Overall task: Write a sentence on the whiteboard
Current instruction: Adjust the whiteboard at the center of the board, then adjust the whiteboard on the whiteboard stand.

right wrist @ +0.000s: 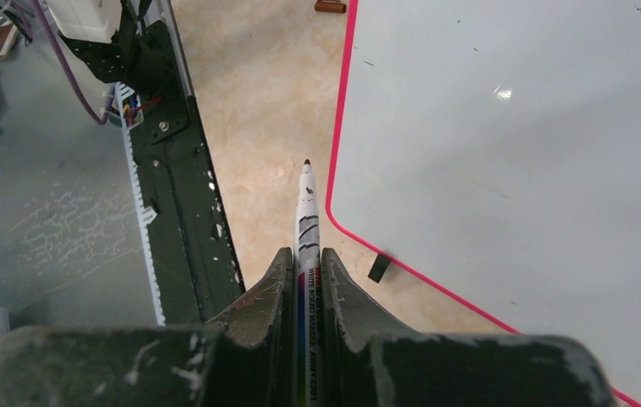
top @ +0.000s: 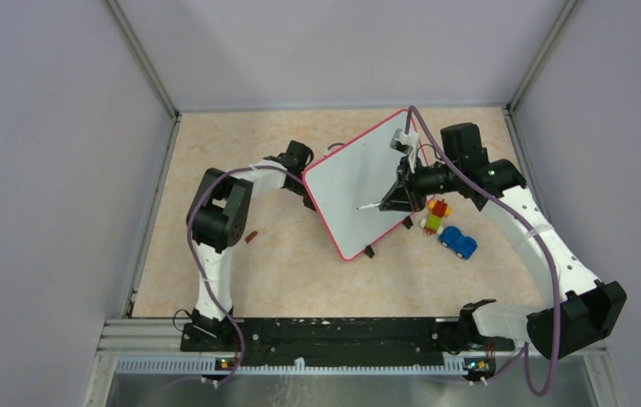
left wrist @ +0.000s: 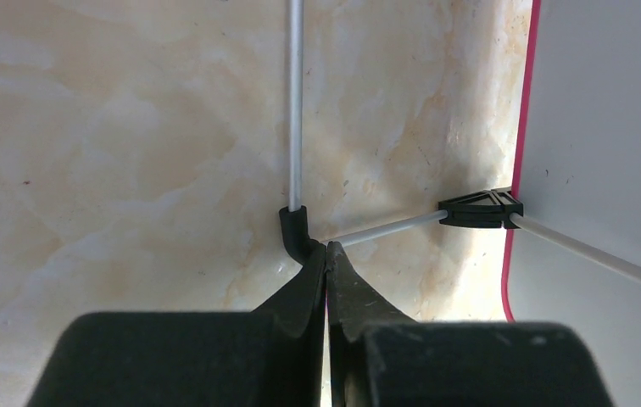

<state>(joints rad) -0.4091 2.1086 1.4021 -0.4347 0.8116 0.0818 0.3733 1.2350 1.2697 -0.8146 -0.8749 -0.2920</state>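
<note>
Near tilted whiteboard [top: 347, 180], right gripper [right wrist: 306, 263] clamping marker [right wrist: 306, 208] (uncapped), left gripper [left wrist: 326, 254] closed behind.

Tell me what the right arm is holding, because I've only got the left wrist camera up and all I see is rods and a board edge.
Observer: The right gripper is shut on a whiteboard marker. The cap is off and the dark tip is bare.
Operator: Is anything written yet?
Observer: No. The whiteboard shows no writing in the top view or the right wrist view, only tiny specks.
Operator: Is anything loose near the board?
Observer: A blue toy car and a small block figure lie on the table by the board's right edge.
</note>
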